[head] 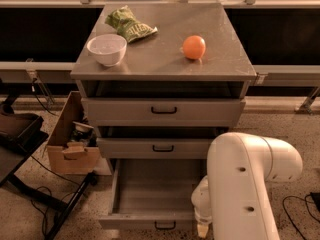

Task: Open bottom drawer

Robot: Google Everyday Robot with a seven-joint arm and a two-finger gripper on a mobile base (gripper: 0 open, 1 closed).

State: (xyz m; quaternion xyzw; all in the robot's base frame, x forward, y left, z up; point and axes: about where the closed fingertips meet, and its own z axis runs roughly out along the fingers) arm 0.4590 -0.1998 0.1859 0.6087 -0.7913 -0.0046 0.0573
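Note:
The bottom drawer of the grey metal cabinet stands pulled far out, its plain grey inside showing. Its front panel carries a small dark bar handle at the lower edge of the view. My white arm fills the lower right. The gripper hangs at the drawer's front right corner, just right of the handle, mostly hidden behind the arm. The middle drawer and top drawer are shut.
On the cabinet top sit a white bowl, a green bag and an orange. A cardboard box stands on the floor at the left, beside a dark stand and cables.

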